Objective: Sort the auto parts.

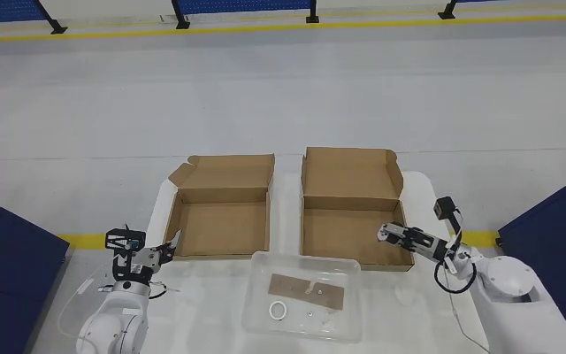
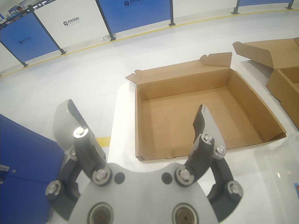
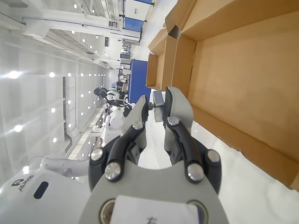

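Closest in is the clear tray (image 1: 305,257), with a white ring (image 1: 278,310), a cardboard scrap (image 1: 305,290) and a few tiny bits in it that are too small to make out. The right gripper (image 3: 157,94) has its fingers pinched shut on a small grey part (image 3: 157,108). From above it hangs around the near right corner of the right box (image 1: 349,232), though it's hard to say if the part is properly over the box floor or just at the wall. The left gripper (image 2: 134,106) sits by the near corner of the left box (image 1: 221,228), fingers spread wide and holding nothing. Both boxes look bare inside, so the sorting is probably only starting. The risky bit is the drop. That grip looks like it's on a pretty thin piece, so any wobble could twist it loose early. If the fingers let go this close to the cardboard wall, the part could clip the rim and skitter onto the worktop (image 1: 287,221). The box is also shallow, so a drop from high up could bounce the part out.
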Robot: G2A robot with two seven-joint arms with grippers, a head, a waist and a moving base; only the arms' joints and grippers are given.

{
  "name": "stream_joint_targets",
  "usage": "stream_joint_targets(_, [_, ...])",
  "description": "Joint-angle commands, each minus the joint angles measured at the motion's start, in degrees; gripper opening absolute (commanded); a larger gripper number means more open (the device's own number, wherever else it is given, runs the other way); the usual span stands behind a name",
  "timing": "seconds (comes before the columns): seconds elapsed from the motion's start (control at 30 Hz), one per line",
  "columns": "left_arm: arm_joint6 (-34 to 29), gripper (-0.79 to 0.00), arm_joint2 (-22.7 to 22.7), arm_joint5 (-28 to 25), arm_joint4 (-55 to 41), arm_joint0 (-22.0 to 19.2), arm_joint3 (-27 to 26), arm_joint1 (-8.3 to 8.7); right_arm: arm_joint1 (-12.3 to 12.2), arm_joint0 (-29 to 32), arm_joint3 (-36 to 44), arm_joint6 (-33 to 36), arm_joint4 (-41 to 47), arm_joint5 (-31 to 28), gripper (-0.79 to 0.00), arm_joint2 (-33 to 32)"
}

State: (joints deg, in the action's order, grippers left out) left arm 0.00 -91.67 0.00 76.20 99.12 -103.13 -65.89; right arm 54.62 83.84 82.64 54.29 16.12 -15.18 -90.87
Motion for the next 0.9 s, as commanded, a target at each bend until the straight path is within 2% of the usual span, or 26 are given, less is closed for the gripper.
stream_joint_targets(0.0, [0.0, 0.0, 0.0, 0.0, 0.0, 0.0, 0.0, 0.0, 0.0, -0.2, -0.2, -0.1, 0.1, 0.0, -0.785, 0.3])
stream_joint_targets(0.57, [0.0, 0.0, 0.0, 0.0, 0.0, 0.0, 0.0, 0.0, 0.1, -0.4, -0.3, -0.5, 1.2, 0.0, -0.785, 0.4])
stream_joint_targets(0.87, [0.0, 0.0, 0.0, 0.0, 0.0, 0.0, 0.0, 0.0, 0.1, -3.0, 1.2, -8.1, -12.3, 3.3, -0.785, 3.0])
